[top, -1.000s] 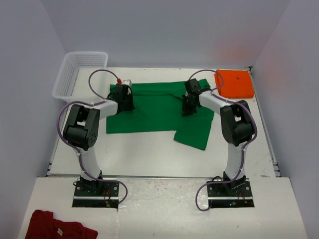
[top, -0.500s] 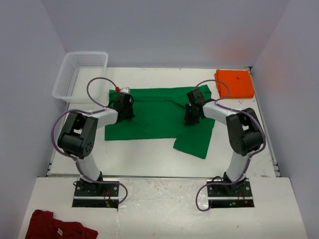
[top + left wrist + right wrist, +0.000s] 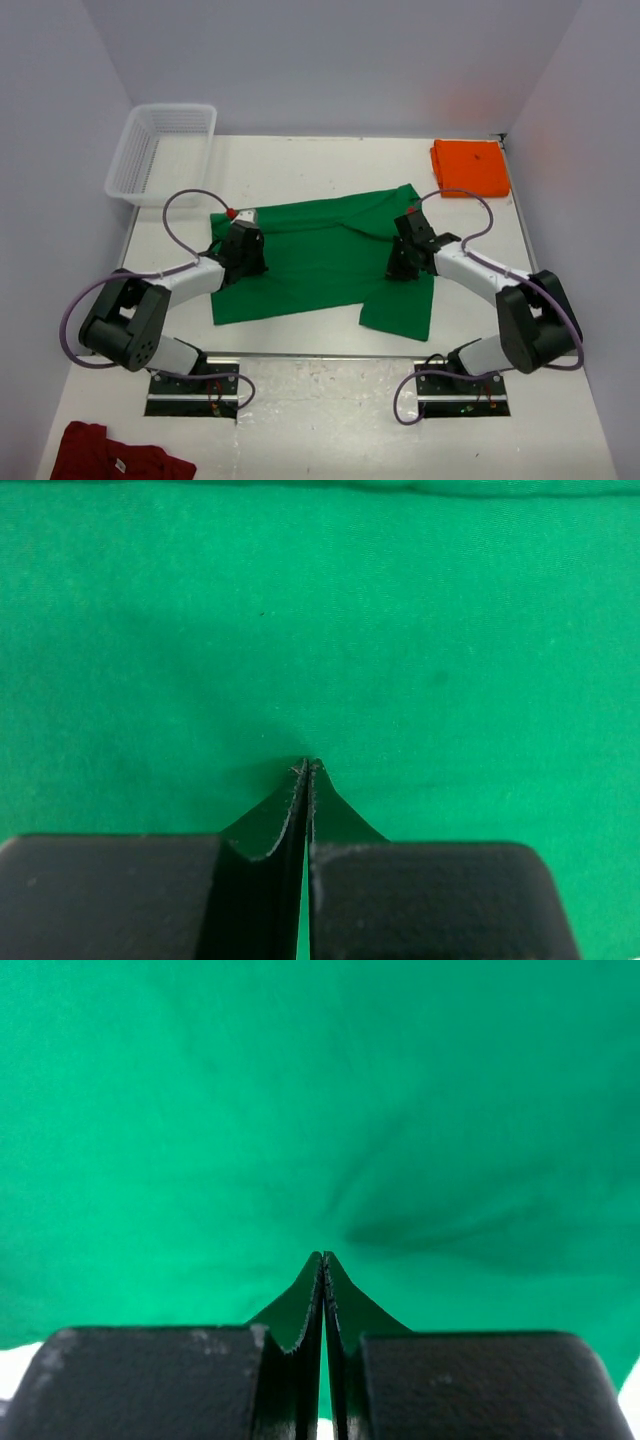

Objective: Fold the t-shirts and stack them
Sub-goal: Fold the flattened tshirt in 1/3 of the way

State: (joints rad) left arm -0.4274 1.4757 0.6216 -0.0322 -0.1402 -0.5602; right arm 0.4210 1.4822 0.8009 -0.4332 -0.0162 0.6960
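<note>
The bright green t-shirt [image 3: 320, 245] lies spread flat in the middle of the table, one sleeve flap hanging toward the near edge at the right. The orange t-shirt [image 3: 470, 167] sits folded at the far right corner. My left gripper [image 3: 247, 265] is shut, tips down on the shirt's left part. My right gripper [image 3: 402, 265] is shut too, its tips down on the shirt's right part. In the left wrist view the closed tips [image 3: 308, 763] touch smooth green cloth [image 3: 320, 630]. In the right wrist view the closed tips [image 3: 323, 1255] meet green cloth [image 3: 300, 1110], with creases spreading from them. No cloth shows between either pair of jaws.
A white mesh basket [image 3: 160, 150] stands at the far left corner. A dark red garment [image 3: 110, 460] lies off the table at the near left. Both arms are stretched low over the table's near half.
Both grippers have moved toward the near edge, and the green t-shirt has slid the same way with them. The arms have drawn back and spread outward.
</note>
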